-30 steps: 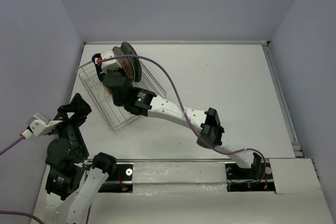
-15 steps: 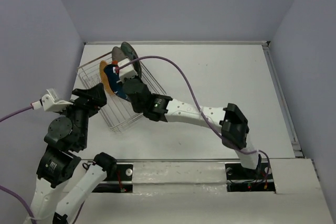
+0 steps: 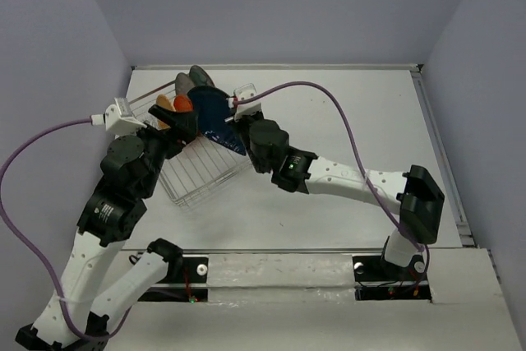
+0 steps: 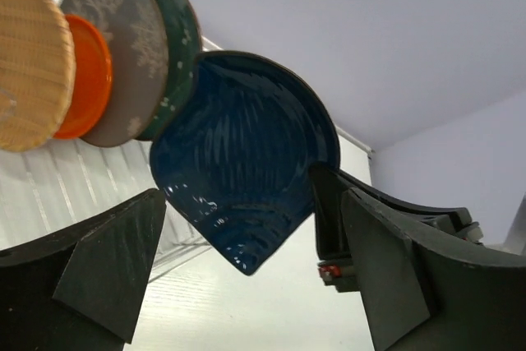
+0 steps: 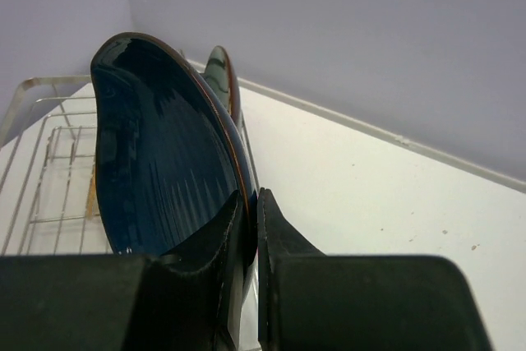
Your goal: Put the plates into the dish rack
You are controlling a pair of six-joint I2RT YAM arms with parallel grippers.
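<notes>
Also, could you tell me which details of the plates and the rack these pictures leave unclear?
- Lower part of the dark blue plate: in the right wrist view, the right gripper covers it.
- Far side of the tan woven plate: in the left wrist view, cut off by the left edge.
- Left side of the dish rack: in the top view, the left arm lies over it.

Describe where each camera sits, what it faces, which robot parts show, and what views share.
Top external: above and behind the bases, looking down on dish rack, left arm, right arm.
Left wrist: on the left arm, facing racked plates; open left jaws frame it.
Right wrist: on the right arm, looking along the blue plate; right jaws clamp it.
Shared: blue plate, in all three.
</notes>
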